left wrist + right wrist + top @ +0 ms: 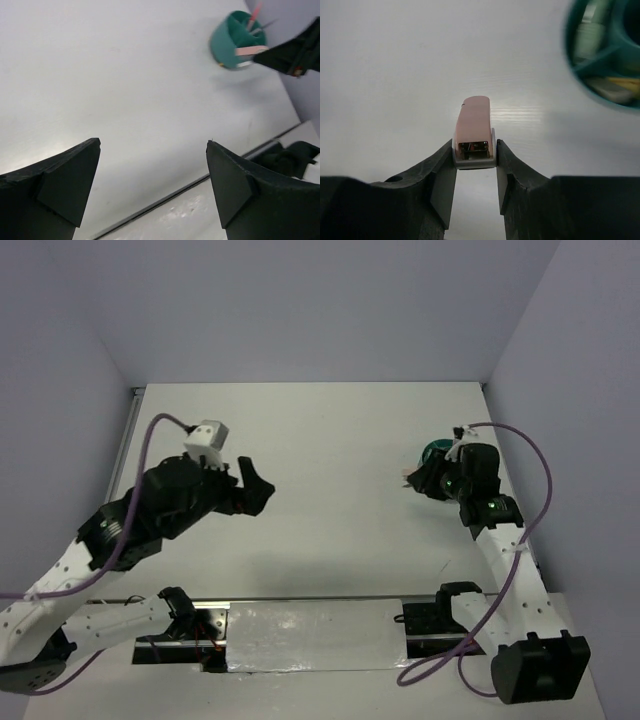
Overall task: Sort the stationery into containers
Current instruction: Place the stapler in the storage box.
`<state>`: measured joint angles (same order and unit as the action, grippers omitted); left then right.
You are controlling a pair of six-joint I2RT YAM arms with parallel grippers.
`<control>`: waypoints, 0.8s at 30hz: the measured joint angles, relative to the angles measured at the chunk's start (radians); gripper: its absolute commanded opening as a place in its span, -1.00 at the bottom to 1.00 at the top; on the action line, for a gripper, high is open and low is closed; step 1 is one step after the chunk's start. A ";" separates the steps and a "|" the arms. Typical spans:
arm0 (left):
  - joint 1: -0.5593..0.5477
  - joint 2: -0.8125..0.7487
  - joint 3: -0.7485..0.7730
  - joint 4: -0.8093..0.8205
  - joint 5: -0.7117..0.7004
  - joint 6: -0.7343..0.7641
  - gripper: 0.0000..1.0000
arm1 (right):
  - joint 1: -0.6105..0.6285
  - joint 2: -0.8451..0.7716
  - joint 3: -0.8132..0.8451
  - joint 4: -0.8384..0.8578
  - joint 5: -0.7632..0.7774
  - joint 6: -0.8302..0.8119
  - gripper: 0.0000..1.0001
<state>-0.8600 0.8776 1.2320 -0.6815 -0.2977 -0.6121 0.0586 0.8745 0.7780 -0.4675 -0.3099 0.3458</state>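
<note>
Right end effector (474,152) clamps small pink-and-grey plastic block (474,122) above counter (395,75), near round teal plastic organiser (225,47) | likely light, stiff, slick: you grip its flat sides | left end effector (153,145) spread, empty

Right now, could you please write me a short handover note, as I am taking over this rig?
Left hand: open, empty, above the table.
Right hand: shut on a small pink block with a grey base, close to the round teal plastic desk organiser.
Done: a thin pink pen and other blurred pieces already sit in the organiser.
Left: drop the pink block into a compartment; no other loose piece shows.
</note>
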 measured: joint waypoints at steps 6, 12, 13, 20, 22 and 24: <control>0.000 -0.197 -0.076 -0.160 -0.164 -0.019 0.99 | -0.126 -0.051 0.001 -0.081 0.330 0.079 -1.00; 0.000 -0.248 -0.252 -0.161 -0.180 -0.016 0.99 | -0.299 -0.076 0.002 -0.084 0.494 0.113 -1.00; 0.000 -0.248 -0.278 -0.163 -0.177 -0.016 0.99 | -0.325 -0.071 0.002 -0.076 0.510 0.116 -1.00; 0.000 -0.282 -0.307 -0.141 -0.150 0.009 0.99 | -0.374 0.000 -0.027 0.144 0.434 0.099 -0.99; 0.000 -0.307 -0.307 -0.133 -0.150 0.010 0.99 | -0.378 0.023 -0.027 0.190 0.424 0.084 -1.00; 0.000 -0.335 -0.307 -0.125 -0.150 0.010 0.99 | -0.385 0.055 -0.027 0.231 0.426 0.072 -1.00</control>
<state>-0.8600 0.5430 0.9253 -0.8062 -0.4477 -0.6022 -0.3267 0.9298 0.7513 -0.2367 0.1162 0.4175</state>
